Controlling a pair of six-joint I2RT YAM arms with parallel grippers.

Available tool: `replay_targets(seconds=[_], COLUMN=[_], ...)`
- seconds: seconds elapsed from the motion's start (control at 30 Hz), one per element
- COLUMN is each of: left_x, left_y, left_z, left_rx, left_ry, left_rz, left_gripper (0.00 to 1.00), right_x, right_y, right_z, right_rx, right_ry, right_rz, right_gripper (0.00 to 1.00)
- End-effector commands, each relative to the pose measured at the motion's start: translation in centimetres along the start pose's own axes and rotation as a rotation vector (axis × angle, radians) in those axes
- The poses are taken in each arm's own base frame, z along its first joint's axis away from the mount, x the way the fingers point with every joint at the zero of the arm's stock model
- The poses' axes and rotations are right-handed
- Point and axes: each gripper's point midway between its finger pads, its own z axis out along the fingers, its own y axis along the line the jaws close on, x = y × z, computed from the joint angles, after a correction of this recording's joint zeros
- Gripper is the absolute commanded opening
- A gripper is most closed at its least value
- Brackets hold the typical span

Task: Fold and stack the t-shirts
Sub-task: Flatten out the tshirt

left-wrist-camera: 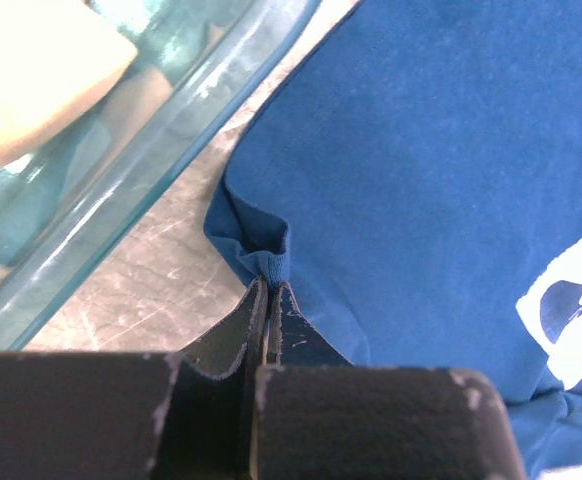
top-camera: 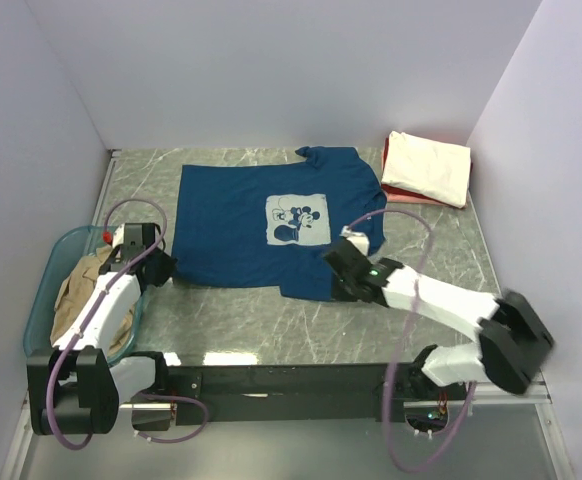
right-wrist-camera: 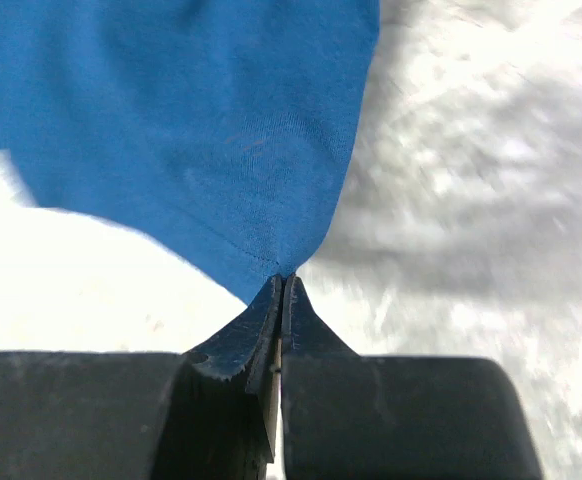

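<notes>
The navy blue cloth t-shirt (top-camera: 233, 222) lies spread on the grey marbled table (top-camera: 271, 330), its pale square cartoon-mouse print (top-camera: 299, 220) facing up. The left gripper (left-wrist-camera: 269, 287) pinches its near left corner, the right gripper (right-wrist-camera: 282, 285) its near right corner.

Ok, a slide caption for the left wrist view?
Left gripper shut on a bunched corner of the navy t-shirt, teal tub alongside.

navy tee (top-camera: 251, 220) spread ctr, cream tee (top-camera: 429, 168) folded
</notes>
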Motion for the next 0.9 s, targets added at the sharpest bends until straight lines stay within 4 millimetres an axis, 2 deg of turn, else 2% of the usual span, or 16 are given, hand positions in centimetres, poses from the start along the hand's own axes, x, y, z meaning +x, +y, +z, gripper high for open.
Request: replay_targets(seconds=[0.0,0.23,0.43,0.57,0.67,0.77,0.87], left_x=[-0.3,-0.2,-0.6,-0.8,-1.3,-1.5,-1.5], left_y=[0.3,2.1,3.1,4.3,4.6,5.1,4.6], left_z=[-0.4,-0.8,-1.3,-1.4,-1.7,-1.6,-1.3], left_rx=[-0.001,-0.051,-0.087,-0.139,-0.159,-0.191,-0.177], left_ry=[-0.035,-0.068,-0.106,-0.128,-0.155,-0.171,-0.159], left_rz=[-0.016,-0.039,-0.053,-0.073,-0.093,-0.096,-0.087], left_gripper=[0.0,0.0,0.0,0.0,0.0,0.0,0.0], right_x=[0.6,2.3,4.0,5.0,5.3,4.5,3.6], right_y=[-2.0,-3.7,-5.0,-5.6,-6.3,-7.2,-7.3], right_z=[-3.3,-8.1,-10.3,-11.0,-12.0,-13.8,-14.7], right_rx=[-0.008,-0.137,-0.194,-0.211,-0.211,-0.209,-0.224], right_ry=[-0.037,-0.076,-0.071,-0.052,-0.056,-0.098,-0.148], right_rz=[0.064,0.16,0.213,0.232,0.245,0.267,0.283], right_gripper=[0.0,0.0,0.0,0.0,0.0,0.0,0.0])
